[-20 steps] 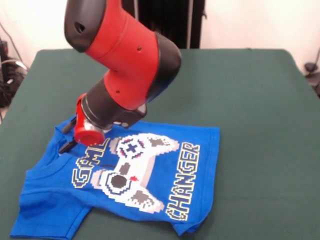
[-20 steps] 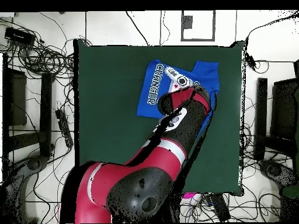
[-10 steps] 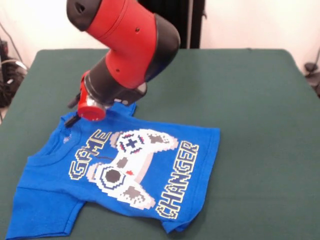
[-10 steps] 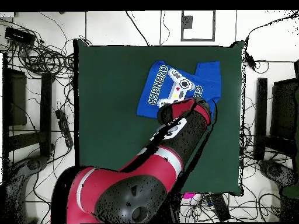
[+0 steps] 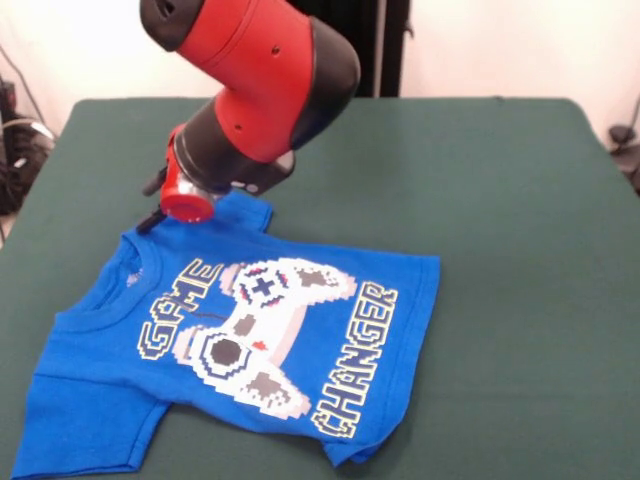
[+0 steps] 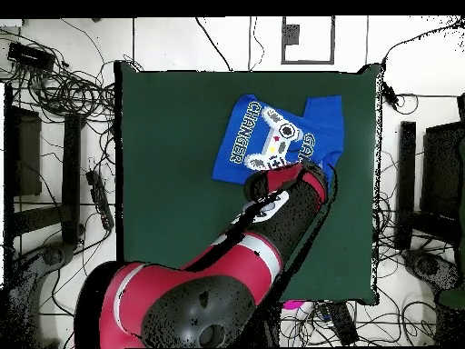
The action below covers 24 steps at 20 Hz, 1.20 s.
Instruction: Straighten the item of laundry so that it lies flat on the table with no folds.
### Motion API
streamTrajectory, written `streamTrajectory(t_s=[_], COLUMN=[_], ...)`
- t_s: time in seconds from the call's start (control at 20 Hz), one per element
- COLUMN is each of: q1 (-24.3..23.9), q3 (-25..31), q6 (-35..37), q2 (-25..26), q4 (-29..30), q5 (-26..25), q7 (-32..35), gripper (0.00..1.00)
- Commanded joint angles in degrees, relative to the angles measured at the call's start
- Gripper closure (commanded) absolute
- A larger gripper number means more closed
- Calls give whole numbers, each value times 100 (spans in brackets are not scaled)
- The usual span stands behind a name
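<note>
The claw [image 5: 150, 218] hangs low at the shirt's sleeve edge, mostly hidden behind the arm's red end cap [image 5: 188, 205], and I cannot tell whether it has cloth in it or nothing at all; only two dark, spread fingertips poke out beside the cap. Right under and just beside it sits the sleeve [image 5: 240, 212] of the blue T-shirt [image 5: 250, 350], a small flap that looks bunched and not laid out. From there the shirt spreads away from the claw, print side up, the controller picture and lettering lying fairly smooth. Furthest from the claw, the hem corner [image 5: 350, 452] curls under, and the other sleeve [image 5: 85, 435] runs to the picture's bottom edge. The green worktop [image 5: 500, 200] stretches wide and bare beyond.

Here is the worry: if that claw does have the sleeve and lifts or drags, the whole light shirt could slide with it and ruck up the smooth middle. If it has nothing, pressing down may pin a crease in the sleeve. And from above, the bulky arm [image 6: 272, 227] covers that very sleeve, so any slip there goes unseen.
</note>
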Motion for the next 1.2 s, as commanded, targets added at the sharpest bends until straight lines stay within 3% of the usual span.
streamTrajectory(t_s=[0.05, 0.25, 0.4, 0.7, 0.95, 1.2], q1=[332, 339, 310, 50, 75, 319], q3=[66, -22, 175, 634, 893, 769], q6=[-177, -94, 317, 711, 810, 1047], q2=[313, -213, -747, -1338, -1742, -1692], q4=[200, 169, 265, 374, 270, 54], q5=[-289, -504, -550, -596, -577, -605], q7=[168, -298, -855, -1562, -1843, -1474], gripper=[0, 0, 0, 0, 0, 0])
